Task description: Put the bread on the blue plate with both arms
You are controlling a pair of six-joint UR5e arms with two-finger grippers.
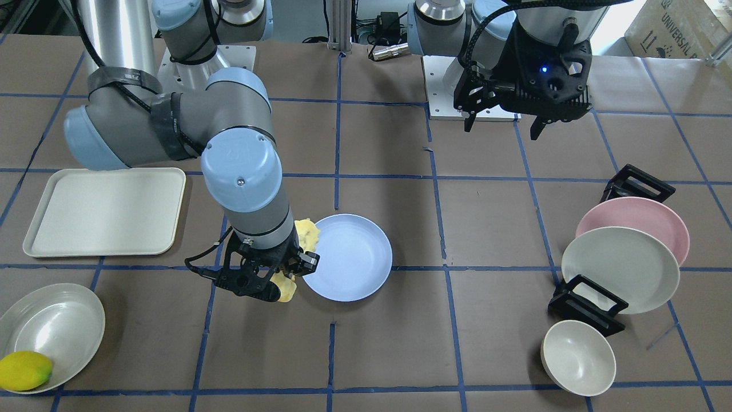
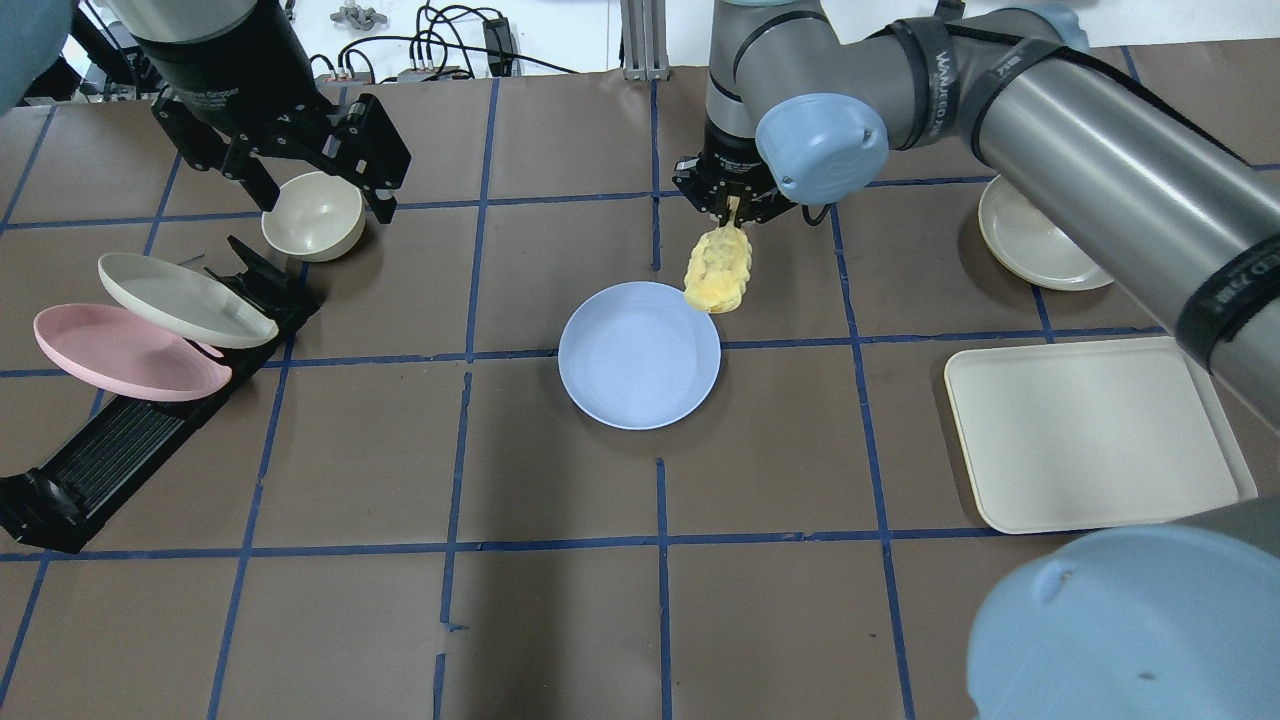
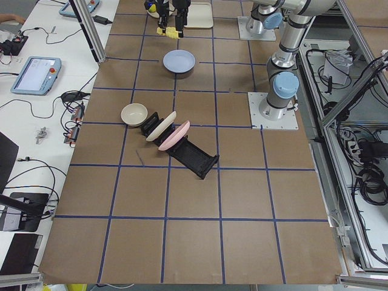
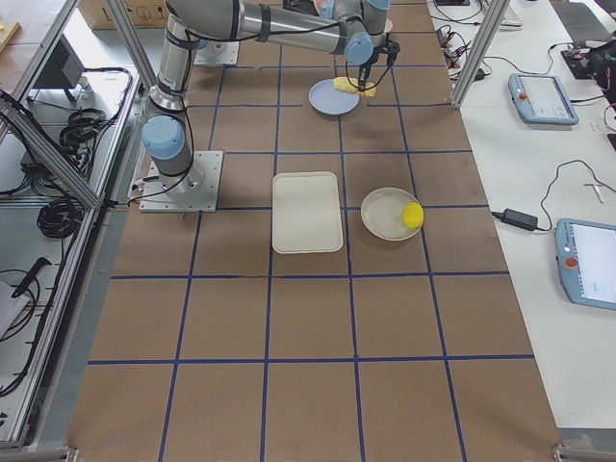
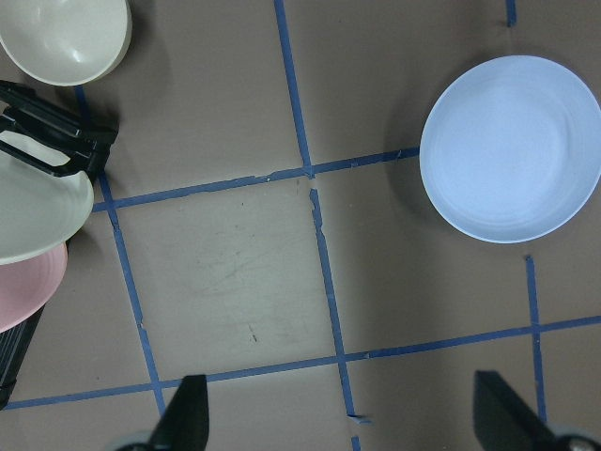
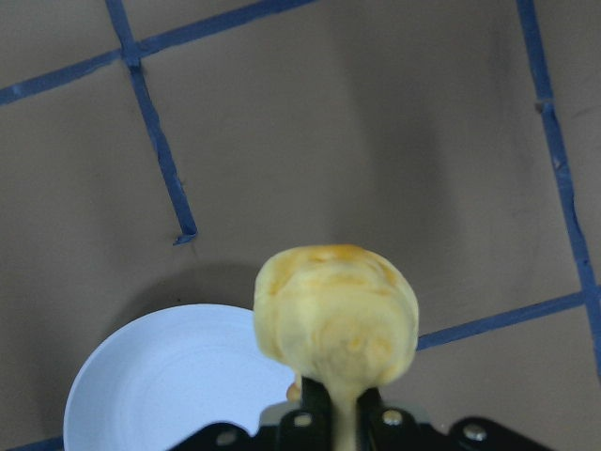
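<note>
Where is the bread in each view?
Front-facing: bread left of centre.
Overhead: above centre.
Exterior left: top, left of middle.
Exterior right: top, right of middle.
Left wrist: not in it.
Right wrist: lower centre.
Shared landmark: blue plate, next to the bread.

You look at a brown paper-covered surface [image 2: 560, 620] marked into squares by blue tape lines [image 2: 560, 547]. Beyond the right end effector [image 2: 735, 208], off the surface's edge, a white bench [image 4: 577, 173] holds two grey-blue teach pendants [image 4: 544, 99] and a black cable [image 4: 563, 197]. Just beside that end effector, an aluminium frame post [image 4: 470, 53] rises. The light is even and the shadows are soft.
</note>
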